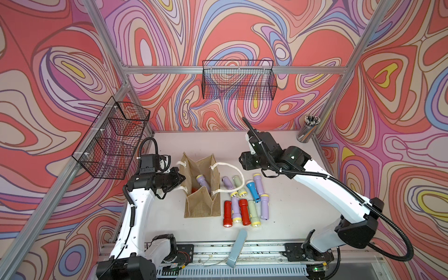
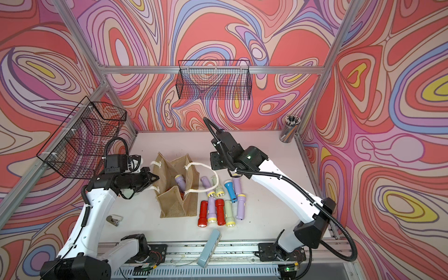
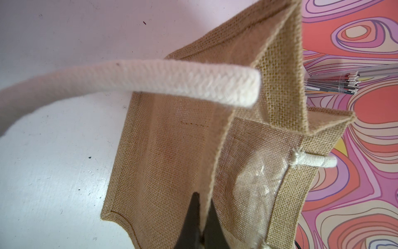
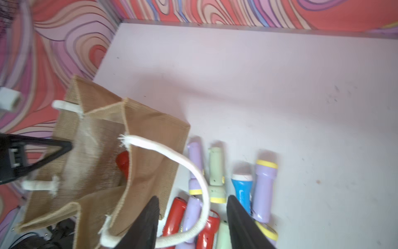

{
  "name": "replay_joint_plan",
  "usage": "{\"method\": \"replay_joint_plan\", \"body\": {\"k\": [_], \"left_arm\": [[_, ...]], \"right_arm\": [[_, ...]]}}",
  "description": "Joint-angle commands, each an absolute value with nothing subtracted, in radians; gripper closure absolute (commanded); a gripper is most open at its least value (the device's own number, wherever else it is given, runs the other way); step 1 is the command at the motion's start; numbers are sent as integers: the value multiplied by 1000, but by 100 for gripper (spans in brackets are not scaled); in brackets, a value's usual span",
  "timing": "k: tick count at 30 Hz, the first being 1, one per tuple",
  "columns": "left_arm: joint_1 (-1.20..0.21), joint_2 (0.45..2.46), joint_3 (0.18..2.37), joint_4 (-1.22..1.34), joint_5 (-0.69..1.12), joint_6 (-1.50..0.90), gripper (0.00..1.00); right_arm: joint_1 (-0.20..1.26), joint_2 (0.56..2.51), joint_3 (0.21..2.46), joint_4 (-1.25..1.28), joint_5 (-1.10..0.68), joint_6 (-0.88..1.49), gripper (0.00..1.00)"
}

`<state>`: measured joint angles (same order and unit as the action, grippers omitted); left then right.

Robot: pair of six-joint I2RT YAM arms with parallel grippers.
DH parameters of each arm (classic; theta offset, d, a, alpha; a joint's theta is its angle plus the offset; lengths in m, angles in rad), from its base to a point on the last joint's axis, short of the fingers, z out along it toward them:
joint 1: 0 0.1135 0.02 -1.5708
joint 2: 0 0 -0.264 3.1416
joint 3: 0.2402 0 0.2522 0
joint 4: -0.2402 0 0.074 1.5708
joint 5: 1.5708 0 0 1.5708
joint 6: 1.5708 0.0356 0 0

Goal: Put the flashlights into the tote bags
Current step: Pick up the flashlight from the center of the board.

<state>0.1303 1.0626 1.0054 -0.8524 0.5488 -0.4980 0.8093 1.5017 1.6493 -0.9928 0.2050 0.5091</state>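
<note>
The tan burlap tote bag (image 1: 201,203) (image 2: 175,206) stands open on the table, left of centre. My left gripper (image 1: 180,180) (image 3: 203,196) is shut on the bag's left wall (image 3: 172,151). A lilac flashlight (image 1: 203,183) (image 2: 180,181) leans inside the bag, and beside it lies a red flashlight (image 4: 122,163). Several flashlights (image 1: 244,211) (image 2: 219,211) lie on the table right of the bag, among them a blue one (image 1: 252,190) (image 4: 242,189). A white rope handle (image 1: 238,174) (image 4: 193,168) droops over them. My right gripper (image 4: 192,197) hangs open and empty above these flashlights; its fingers are hidden under the wrist in both top views.
A flat grey-blue bar (image 1: 236,248) lies at the front edge. Black wire baskets hang on the back wall (image 1: 238,80) and the left frame (image 1: 114,138). A cup of pencils (image 1: 308,132) stands at the back right corner. A small metal object (image 2: 114,220) lies by the left arm.
</note>
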Motion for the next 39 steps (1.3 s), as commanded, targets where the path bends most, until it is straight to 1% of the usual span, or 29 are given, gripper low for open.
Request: {"method": "replay_joint_plan", "body": {"k": [1,7,11,13,15,21,26,39], "left_arm": [[133,1058,1020,-889,543,-490,100],[133,1064,1020,-890,554,-489,100],[133,1063,1012,-876,564,-497,99],[133,1062,1007,-866,573,-502,99],[133,1064,1005,-857,581,-507,98],[133,1068,1020,-875,578,-500,99],[133,1055,1019,-890,566,-492,98],[133,1056,1011,-879,573,-497,98]], "right_arm": [[797,1473,1548,-1135,316,623,47],[787,1355,1356,-1155,307,744,48],[766,1284,1229,-1122,271,782,47],[757,1263,1156,-1081,233,793,43],[747,1254,1095,-1037,196,819,42],[742,1288,943,-870,66,885,43],[742,1331,872,-824,18,921,44],[741,1378,764,-769,-19,990,43]]}}
